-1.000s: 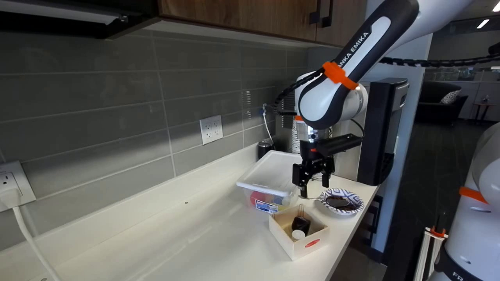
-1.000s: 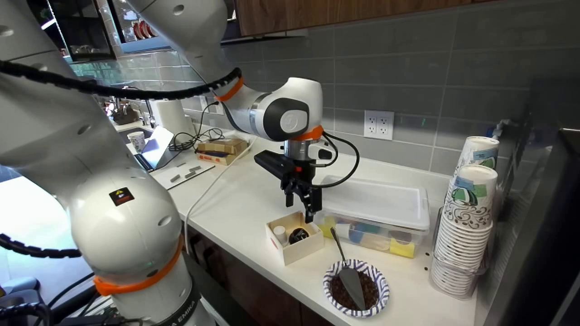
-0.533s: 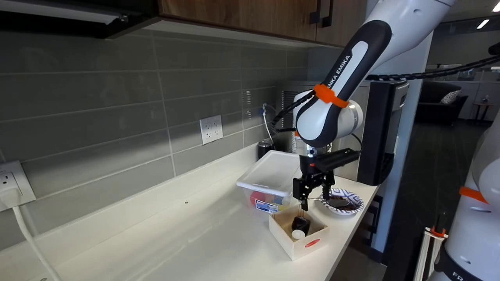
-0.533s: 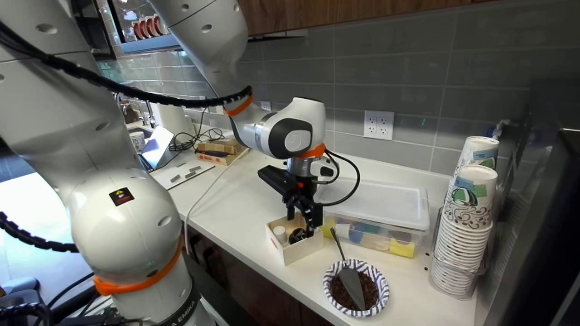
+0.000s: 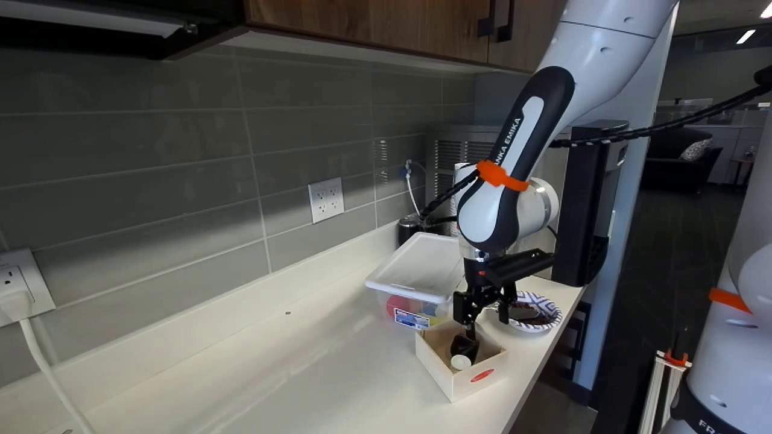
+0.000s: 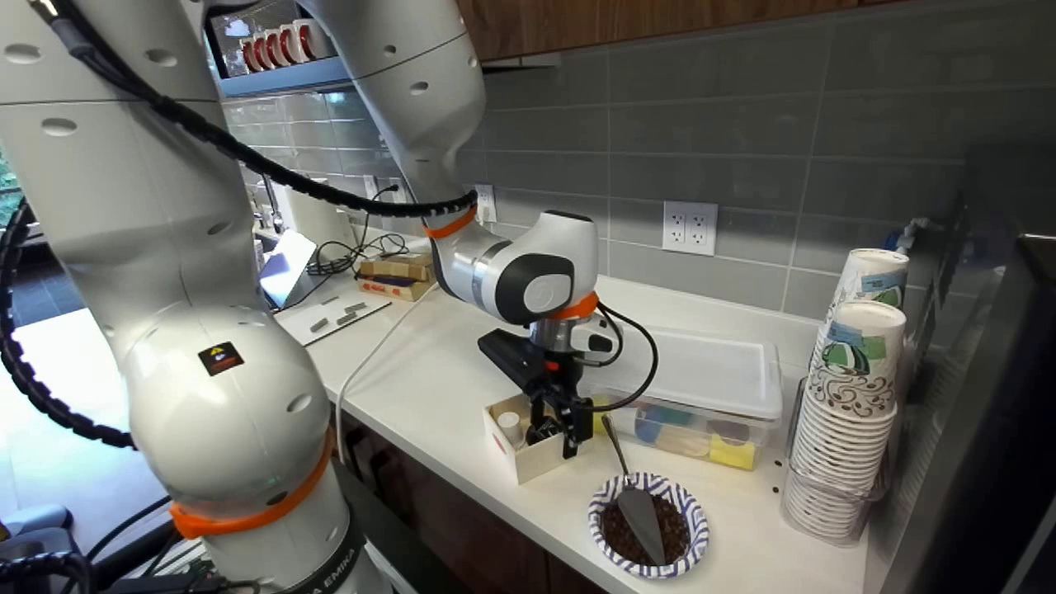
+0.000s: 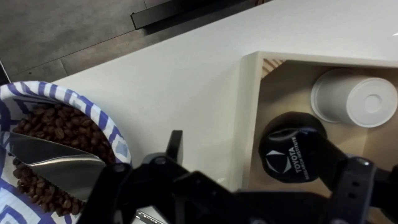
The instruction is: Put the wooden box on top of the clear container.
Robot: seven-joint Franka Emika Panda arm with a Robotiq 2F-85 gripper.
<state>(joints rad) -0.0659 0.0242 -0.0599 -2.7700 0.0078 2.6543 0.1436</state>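
The pale wooden box (image 5: 437,369) stands on the counter in both exterior views (image 6: 551,459), holding a black round item (image 7: 289,155) and a small white cup (image 7: 357,99). My gripper (image 5: 487,324) is open and low at the box wall nearest the bowl; it also shows in an exterior view (image 6: 554,437). In the wrist view its fingers (image 7: 251,147) straddle that wall (image 7: 247,124), one over the inside and one outside, with gaps to the wall. The clear container (image 5: 419,271), with its white lid, stands just behind the box against the backsplash, also in an exterior view (image 6: 701,375).
A blue-and-white patterned bowl (image 6: 691,528) of coffee beans with a metal scoop (image 6: 642,520) stands beside the box. Stacked paper cups (image 6: 850,429) stand beyond the container. The counter's front edge runs close to the box. A wooden cabinet (image 5: 392,27) hangs above.
My gripper has moved down, from above the box to its near-bowl wall, with one finger now dipping into the box. The box and container have not moved.
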